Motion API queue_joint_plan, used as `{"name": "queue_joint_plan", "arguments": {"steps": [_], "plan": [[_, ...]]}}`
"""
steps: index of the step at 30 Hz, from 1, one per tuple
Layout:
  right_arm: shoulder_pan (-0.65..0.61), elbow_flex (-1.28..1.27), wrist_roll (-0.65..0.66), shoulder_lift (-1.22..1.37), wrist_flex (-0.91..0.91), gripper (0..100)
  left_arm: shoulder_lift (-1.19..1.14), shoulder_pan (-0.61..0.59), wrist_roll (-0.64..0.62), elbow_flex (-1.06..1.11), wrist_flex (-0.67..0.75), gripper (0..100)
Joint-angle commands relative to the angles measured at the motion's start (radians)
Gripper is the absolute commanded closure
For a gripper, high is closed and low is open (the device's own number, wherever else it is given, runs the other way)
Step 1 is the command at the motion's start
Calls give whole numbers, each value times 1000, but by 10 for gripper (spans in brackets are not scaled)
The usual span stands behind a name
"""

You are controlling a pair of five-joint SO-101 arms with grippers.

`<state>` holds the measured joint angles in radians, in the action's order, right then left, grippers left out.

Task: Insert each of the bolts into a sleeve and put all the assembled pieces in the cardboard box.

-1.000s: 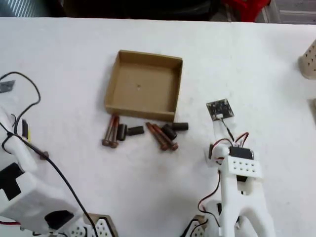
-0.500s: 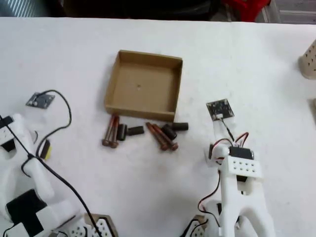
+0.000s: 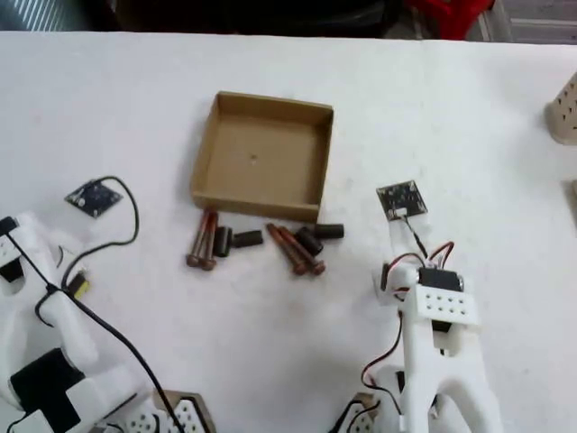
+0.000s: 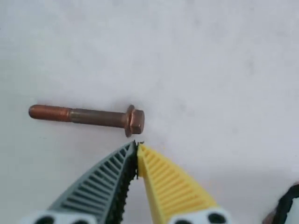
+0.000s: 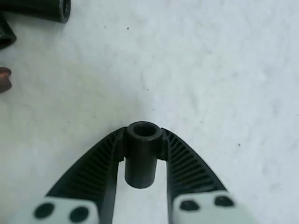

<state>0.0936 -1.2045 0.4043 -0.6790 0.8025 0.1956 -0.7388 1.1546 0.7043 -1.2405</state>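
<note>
A copper bolt (image 4: 88,116) lies flat on the white table just beyond my left gripper (image 4: 137,145), which is shut with nothing in it. From above, that gripper's yellow finger (image 3: 79,287) shows at the left edge. My right gripper (image 5: 142,136) is shut on a black sleeve (image 5: 141,156), held with its bore facing up. The right arm (image 3: 439,307) stands at the lower right. An open cardboard box (image 3: 206,149) sits mid-table, with nothing inside. In front of it lie two pairs of bolts (image 3: 203,239) (image 3: 296,249) and several black sleeves (image 3: 236,240) (image 3: 320,235).
The right wrist view catches two more sleeves (image 5: 46,9) and a bolt head (image 5: 3,79) a short way beyond the held sleeve. A beige perforated block (image 3: 563,113) stands at the table's right edge. Bare white table lies between the two arms.
The left arm has swung round, its camera board shifting right and toward the table's middle. The right arm, the box and the loose parts have not moved.
</note>
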Motion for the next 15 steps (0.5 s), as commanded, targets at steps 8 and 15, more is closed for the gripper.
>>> {"name": "queue_joint_plan", "arguments": {"steps": [8,15], "plan": [[-4,5,14,-16,-16,981,-12,-35,-11,-12,86,977],[-5,5,14,-16,-16,981,-186,-35,-40,-78,106,977]]}}
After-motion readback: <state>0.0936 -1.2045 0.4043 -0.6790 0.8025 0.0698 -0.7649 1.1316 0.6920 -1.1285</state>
